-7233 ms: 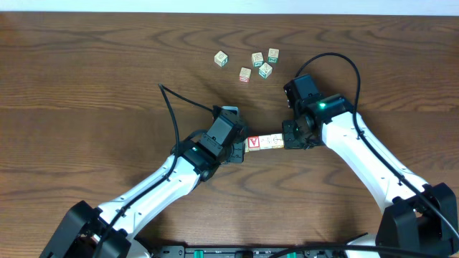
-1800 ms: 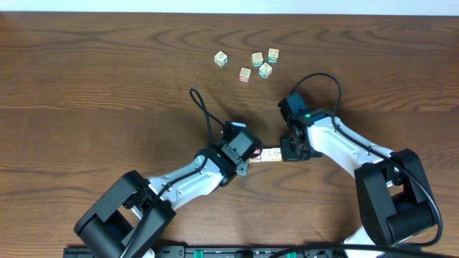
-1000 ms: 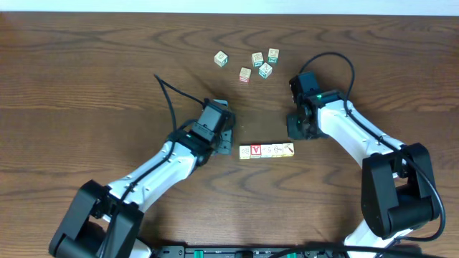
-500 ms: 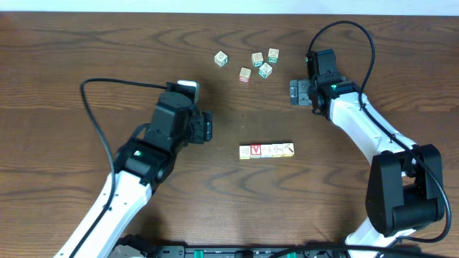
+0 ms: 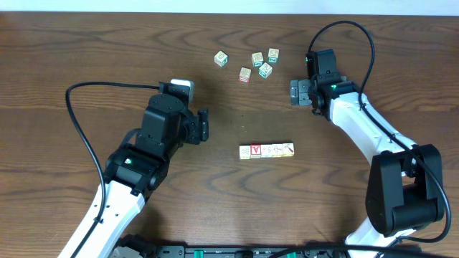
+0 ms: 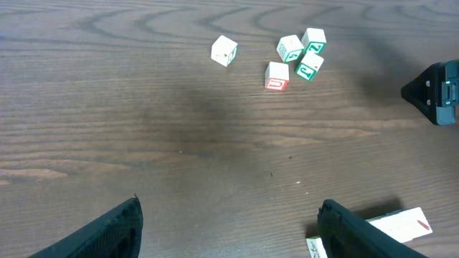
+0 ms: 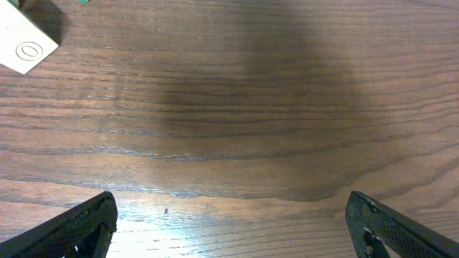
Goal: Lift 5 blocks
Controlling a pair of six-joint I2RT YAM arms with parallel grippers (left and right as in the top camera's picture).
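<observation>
Your 5 blocks [image 5: 267, 150]: one touching row on the table [image 5: 86, 64], between both arms | 5 loose cubes [image 5: 246, 74] farther back | left gripper [image 5: 204, 125], right gripper [image 5: 299, 92]: 2 jaws each, spread wide, holding nothing

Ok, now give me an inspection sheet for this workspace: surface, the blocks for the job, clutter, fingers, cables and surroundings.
surface: dark wooden table; no spills or damage seen.
job's things: five blocks lying on the table in one touching row, with the red A block second from its left end in the overhead view; none lifted.
clutter: five loose cubes at the far side, apart from the row.
fingers: left fingers open, holding nothing; right fingers open, holding nothing; both away from the row.
cables: left cable loops off the left arm and right cable arches over the right arm; neither crosses the blocks.
surroundings: pale strip beyond the far edge; nothing else seen.
</observation>
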